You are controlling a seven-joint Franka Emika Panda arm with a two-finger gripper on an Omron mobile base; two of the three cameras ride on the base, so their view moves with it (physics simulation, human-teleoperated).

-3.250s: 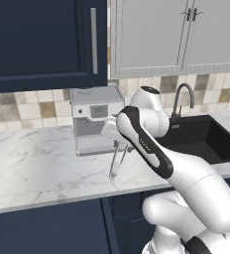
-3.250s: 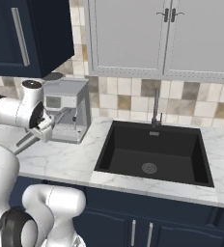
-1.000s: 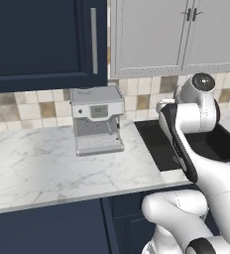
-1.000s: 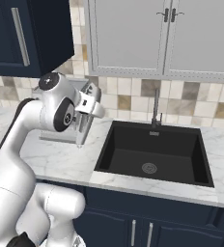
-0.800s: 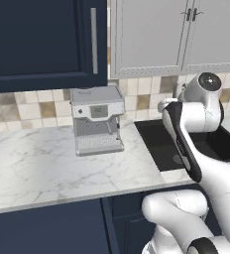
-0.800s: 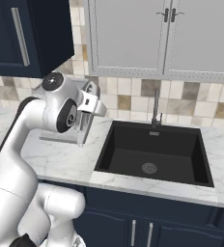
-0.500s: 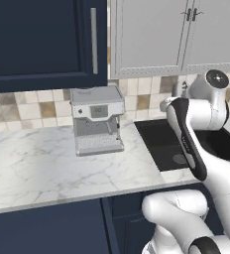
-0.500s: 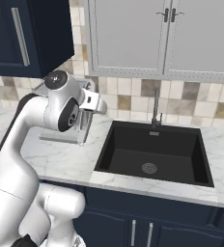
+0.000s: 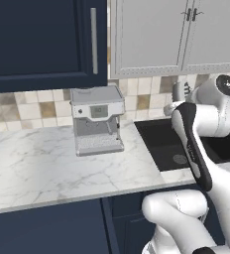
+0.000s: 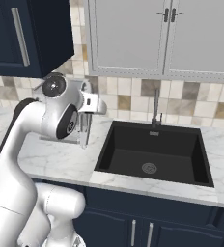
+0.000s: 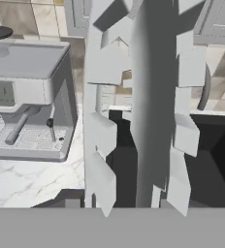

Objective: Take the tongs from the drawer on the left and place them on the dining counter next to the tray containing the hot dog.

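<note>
Your gripper (image 10: 86,126) sits left of centre in the right base view, fingers clenched on the tongs (image 10: 84,130), which hang down over the marble counter (image 10: 61,159) beside the sink (image 10: 155,152). In the hand view the tongs (image 11: 143,106) run up the middle, coffee machine (image 11: 29,99) at left.

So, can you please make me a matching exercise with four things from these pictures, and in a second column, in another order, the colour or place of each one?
Things:
1. coffee machine
2. sink
3. tongs
4. upper cabinet on the left

Colour or place:
A. black, set into the counter
B. navy, with a vertical silver handle
C. in the hand, hanging over the counter
D. silver grey, standing on the marble by the tiled wall

Pairs: 1-D, 2-A, 3-C, 4-B
</note>
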